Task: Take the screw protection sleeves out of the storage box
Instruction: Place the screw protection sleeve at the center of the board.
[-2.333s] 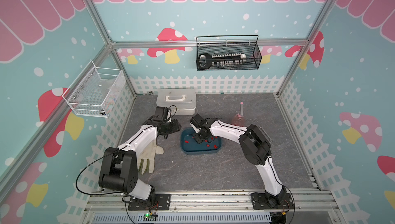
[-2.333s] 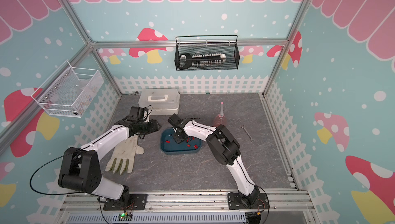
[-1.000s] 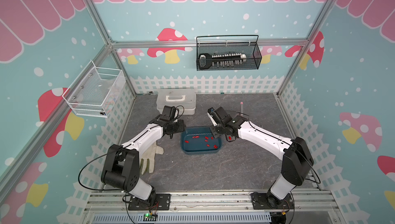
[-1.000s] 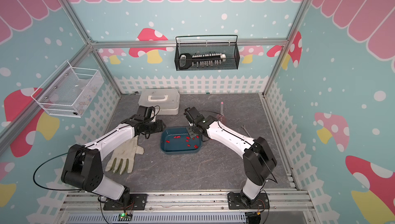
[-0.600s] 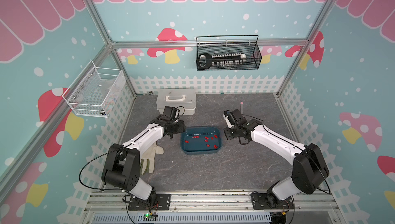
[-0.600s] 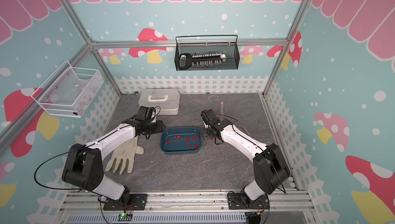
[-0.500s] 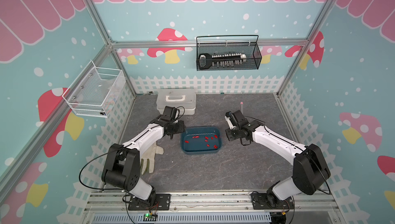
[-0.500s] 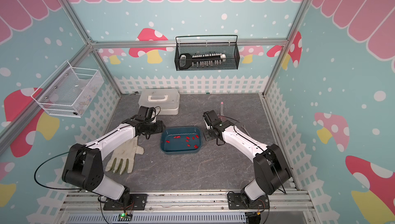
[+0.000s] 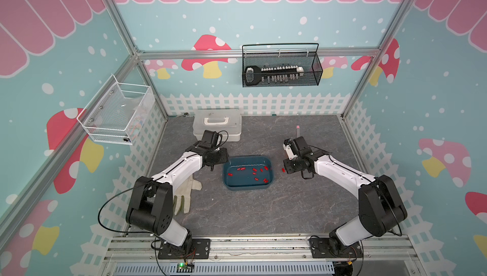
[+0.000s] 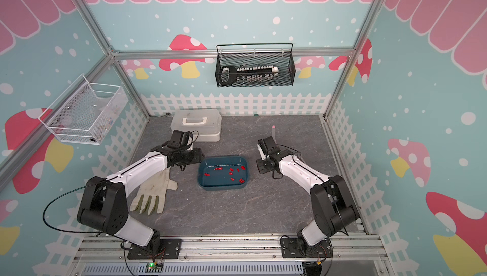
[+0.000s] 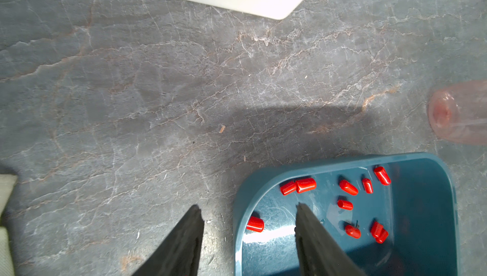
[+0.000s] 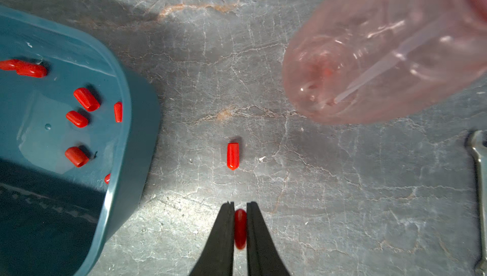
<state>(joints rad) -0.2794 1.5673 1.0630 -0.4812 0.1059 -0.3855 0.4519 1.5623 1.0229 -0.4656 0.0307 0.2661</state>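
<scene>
The right gripper (image 12: pixel 240 205) is pinching a tiny red plastic sleeve (image 12: pixel 240 228), half hidden between its fingers (image 12: pixel 224 235), beside the shallow teal plastic tub (image 12: pixel 139 129) holding most other sleeves (image 12: pixel 86 99); the left gripper (image 11: pixel 247 206) is gaping above the tub's wall, apparently touching nothing

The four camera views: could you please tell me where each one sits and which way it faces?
Top views: high above the front edge, looking down on the whole scene; left arm, right arm, left gripper, right gripper show.
Left wrist: on the left arm, facing the table; its open fingers hover above the storage box rim.
Right wrist: on the right arm, facing the table; its jaws pinch a screw protection sleeve.
Shared: both wrist views show the storage box and pink bottle.
</scene>
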